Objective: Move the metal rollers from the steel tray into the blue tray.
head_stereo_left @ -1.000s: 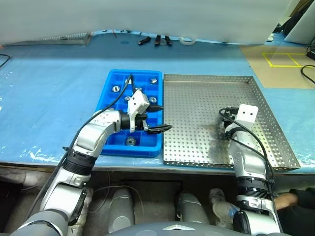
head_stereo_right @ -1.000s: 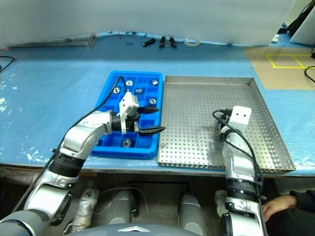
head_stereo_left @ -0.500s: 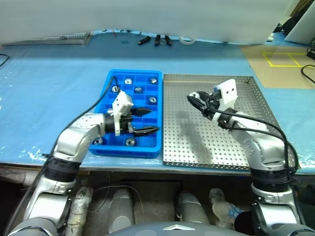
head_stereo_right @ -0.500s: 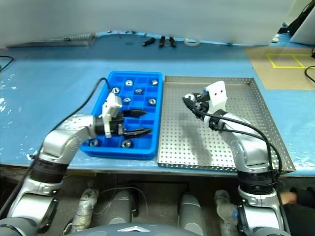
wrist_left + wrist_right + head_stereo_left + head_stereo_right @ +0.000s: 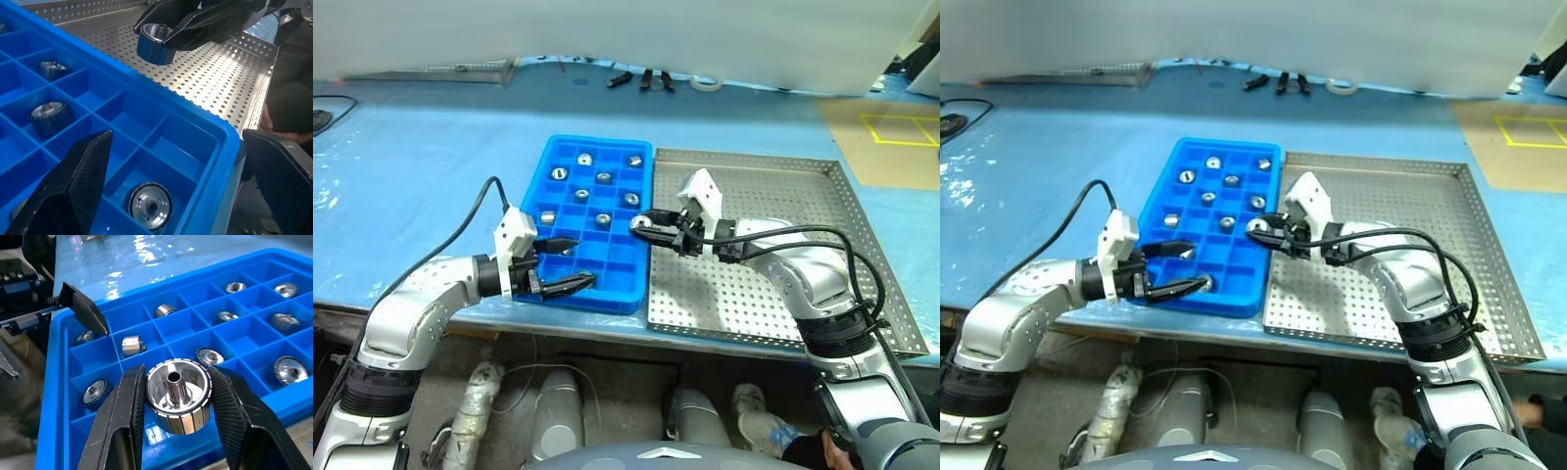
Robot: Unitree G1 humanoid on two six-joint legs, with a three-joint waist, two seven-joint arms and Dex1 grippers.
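Right gripper (image 5: 178,431) closed on one metal roller (image 5: 177,394), held over the blue tray's (image 5: 636,294) edge nearest the steel tray (image 5: 783,186). Left gripper (image 5: 570,264) open, empty, above the blue tray's near corner, on the counter's (image 5: 421,166) front-edge side. Other metal rollers (image 5: 604,177) sit singly in blue tray compartments. Steel tray lies just beside the blue tray, touching it

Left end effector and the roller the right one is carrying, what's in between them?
In the left eye view, blue tray compartments lie between the left end effector and the held roller; the left wrist view shows a seated roller just ahead of its fingers.
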